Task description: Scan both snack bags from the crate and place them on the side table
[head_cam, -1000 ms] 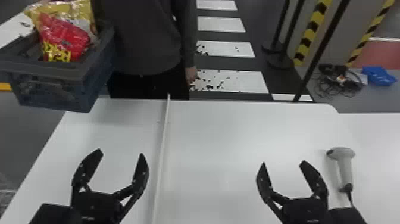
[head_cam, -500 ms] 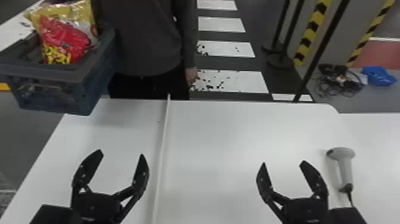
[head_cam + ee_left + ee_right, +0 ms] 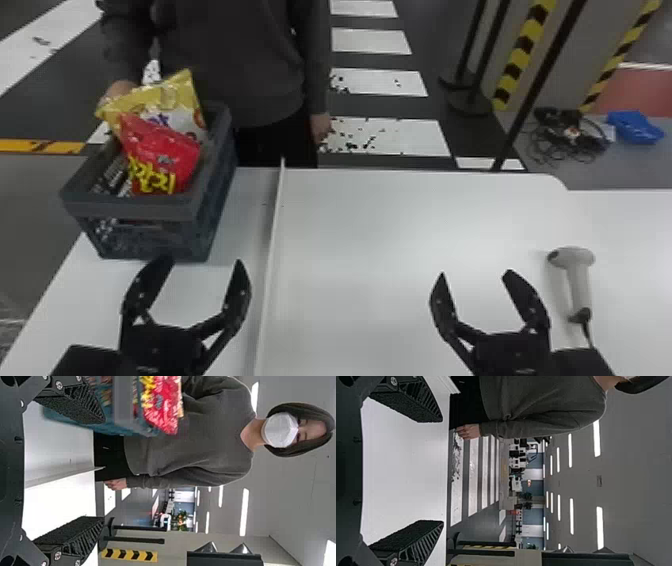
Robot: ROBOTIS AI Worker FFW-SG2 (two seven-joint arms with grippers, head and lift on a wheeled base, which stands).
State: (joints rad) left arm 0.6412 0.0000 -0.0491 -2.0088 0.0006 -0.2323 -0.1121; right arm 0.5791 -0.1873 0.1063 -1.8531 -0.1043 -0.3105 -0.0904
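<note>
Head view: I record the grey crate (image 3: pixel 127 209) at the table's left end; from this angle I cannot certify whether its base rests on the white table (image 3: pixel 400 235). Both snack bags are inside, the red snack bag (image 3: pixel 172 155) leaning in front of the yellow snack bag (image 3: pixel 175 97). A person's hand (image 3: pixel 119 91) is at the crate's far end, behind the yellow bag. My left gripper (image 3: pixel 204 261) is in front of the crate, jaws wide and empty. My right gripper (image 3: pixel 476 274) is across the white divider strip (image 3: pixel 271 240), jaws likewise wide and empty; the handheld scanner (image 3: pixel 580 285) lies just to its right.

Left wrist view: the crate and red bag appear beyond one finger of the left gripper (image 3: pixel 104 469), nothing between its pads.

Right wrist view: the right gripper (image 3: pixel 442 470) has its fingers well apart over the table.
</note>
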